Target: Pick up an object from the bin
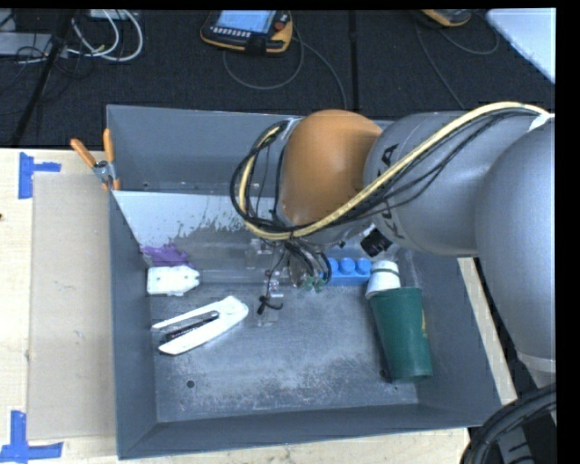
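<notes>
No legible text, brand or number anywhere in the bin (131, 344). Green bottle (403, 337) and white flat tool (201, 324) — surfaces plain as seen. Handheld unit (246, 27) beyond the bin has a lit screen — contents too small to read

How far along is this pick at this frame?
Done: the gripper is low inside the bin, just beside the right end of the flat white tool. In hand: nothing visibly held; the tool, white lump, blue brick and green bottle all lie on the floor. Left: the grasp and the lift.
</notes>
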